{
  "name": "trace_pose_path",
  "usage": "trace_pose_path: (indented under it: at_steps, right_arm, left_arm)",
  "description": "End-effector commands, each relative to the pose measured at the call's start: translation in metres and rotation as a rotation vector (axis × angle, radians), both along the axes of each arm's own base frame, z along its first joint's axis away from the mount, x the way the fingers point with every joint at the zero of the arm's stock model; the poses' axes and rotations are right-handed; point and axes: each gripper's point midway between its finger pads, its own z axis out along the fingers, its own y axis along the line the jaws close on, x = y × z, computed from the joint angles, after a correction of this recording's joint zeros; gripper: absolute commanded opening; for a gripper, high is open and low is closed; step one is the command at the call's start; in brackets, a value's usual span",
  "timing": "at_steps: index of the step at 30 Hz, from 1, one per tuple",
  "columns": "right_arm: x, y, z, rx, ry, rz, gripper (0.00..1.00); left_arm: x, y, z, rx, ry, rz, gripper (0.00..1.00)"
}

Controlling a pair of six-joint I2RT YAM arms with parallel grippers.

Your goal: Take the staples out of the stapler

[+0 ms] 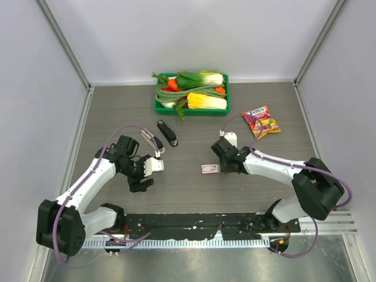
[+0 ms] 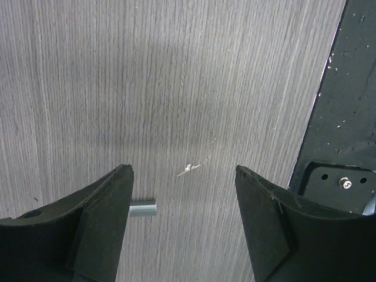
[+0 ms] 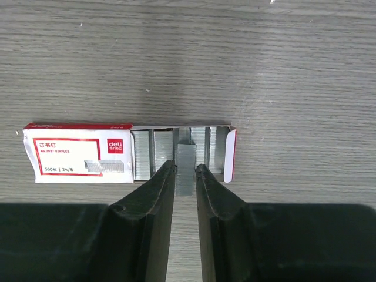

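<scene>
Squarely, staples (image 3: 185, 154) clamped in right end effector (image 3: 185, 167), over open staple box (image 3: 76, 154), left end effector (image 2: 183, 171) spread apart

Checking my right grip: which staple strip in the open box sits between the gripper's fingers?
The middle strip, the only one jutting out of the box toward the right gripper; the other strips lie flush inside.

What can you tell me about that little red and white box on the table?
The staple box is small, flat cardboard, white with a red border and a red logo. It lies flat on the wood-grain table. Its inner tray is slid out to one side, showing rows of grey metal staples. The right end effector pinches one staple strip over the tray's near edge.
</scene>
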Motion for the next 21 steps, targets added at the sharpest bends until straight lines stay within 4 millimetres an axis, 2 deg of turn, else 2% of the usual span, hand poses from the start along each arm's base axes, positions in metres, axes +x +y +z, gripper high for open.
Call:
trace_pose_path:
  at_steps: [1,16,21]
  right_arm:
    - [0.0093,0.0055,0.0044,0.009,-0.033,-0.001,0.26]
    - [0.0058,0.0056,0.0002,0.008,-0.015,0.002,0.23]
    - [0.0061,0.0048,0.0034,0.008,-0.020,-0.001,0.26]
  left_arm:
    - [0.0042,-0.0067,0.0116,-0.037,-0.020,-0.012,0.73]
    - [0.0039,-0.0070,0.0131,-0.039,-0.022,-0.021,0.73]
    - [0.0025,-0.0065,0.0119,-0.037,-0.019,-0.023,0.73]
